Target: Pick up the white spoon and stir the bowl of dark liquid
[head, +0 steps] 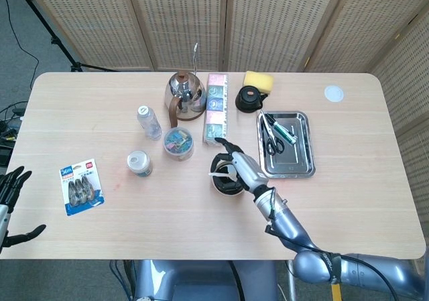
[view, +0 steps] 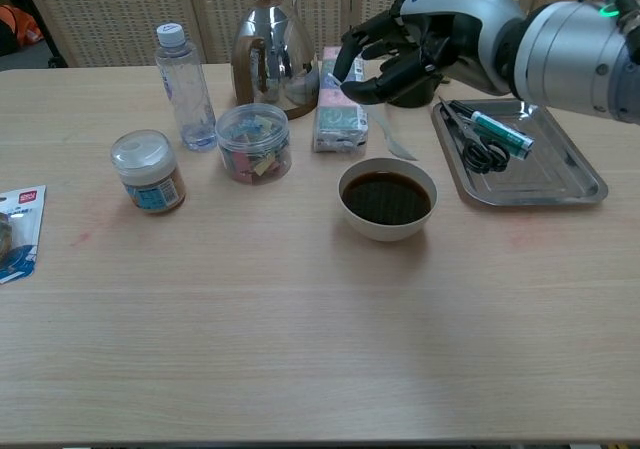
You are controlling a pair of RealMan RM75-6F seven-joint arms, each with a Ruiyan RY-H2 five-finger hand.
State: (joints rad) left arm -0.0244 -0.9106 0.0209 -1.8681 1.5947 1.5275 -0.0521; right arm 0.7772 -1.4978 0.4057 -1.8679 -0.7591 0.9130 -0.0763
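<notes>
My right hand (view: 425, 41) hovers above the table behind the white bowl (view: 386, 231) of dark liquid and pinches the white spoon (view: 396, 137), which hangs down with its scoop just above the bowl's far rim. From the head view, that right hand (head: 236, 163) lies over the bowl (head: 214, 183), with the spoon (head: 219, 174) sticking out to the left across the liquid. My left hand (head: 11, 188) is off the table's near left edge, fingers spread, holding nothing.
A metal tray (view: 525, 199) with scissors (view: 476, 145) and a tube sits right of the bowl. Behind the bowl stand a tissue pack (view: 340, 99), a kettle (view: 272, 54), a black pot (view: 400, 91), a clip jar (view: 253, 141), a bottle (view: 184, 87) and a small jar (view: 147, 172).
</notes>
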